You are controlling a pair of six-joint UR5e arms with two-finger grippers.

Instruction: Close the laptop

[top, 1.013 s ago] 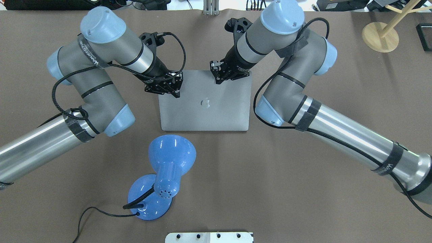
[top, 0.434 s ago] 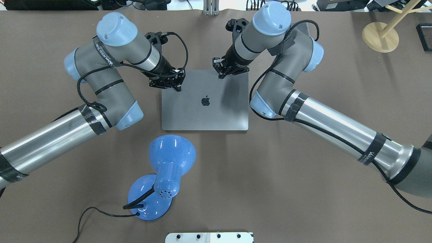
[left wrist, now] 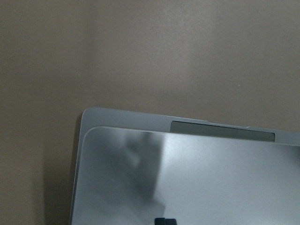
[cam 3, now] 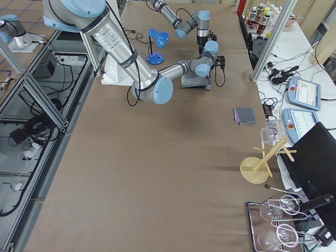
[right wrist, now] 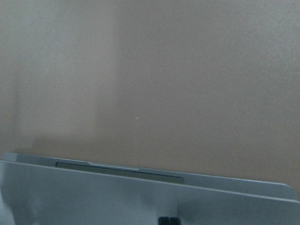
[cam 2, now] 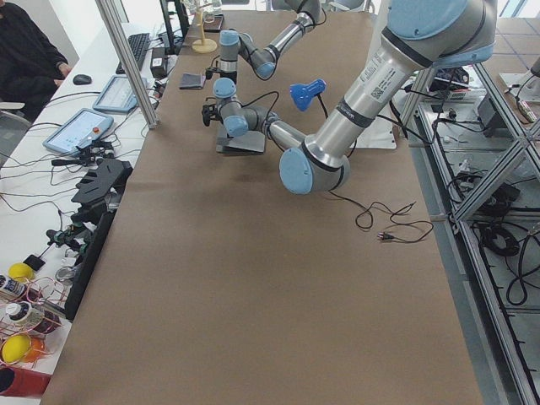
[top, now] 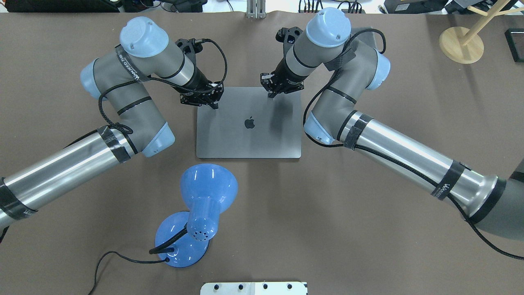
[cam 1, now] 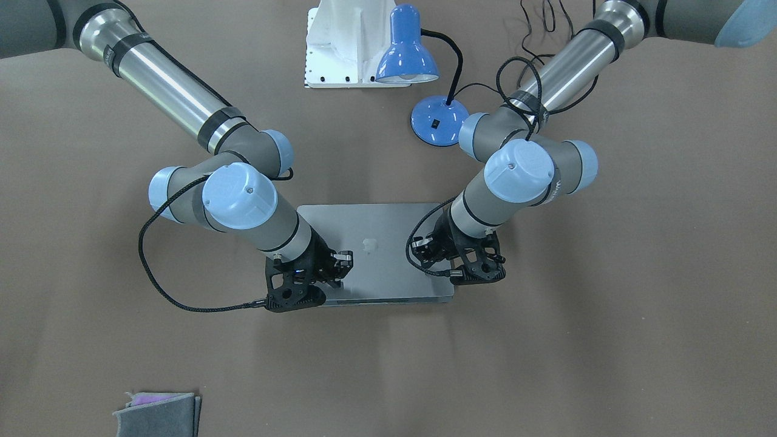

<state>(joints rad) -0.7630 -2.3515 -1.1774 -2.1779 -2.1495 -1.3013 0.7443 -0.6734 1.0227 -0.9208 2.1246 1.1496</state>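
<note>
Nearest the robot's base, a blue desk lamp (top: 196, 213) stands on the brown table (top: 368, 229). Just beyond it the laptop (top: 245, 139) lies in the middle, lid still slightly open with its logo facing up. At the laptop's far edge the left gripper (top: 213, 105), clenched on nothing, points down at the lid's far left corner. The right gripper (top: 271, 95), likewise pinched shut and empty, points at the far edge right of centre. Whether either tip touches the lid is hard to tell.
</note>
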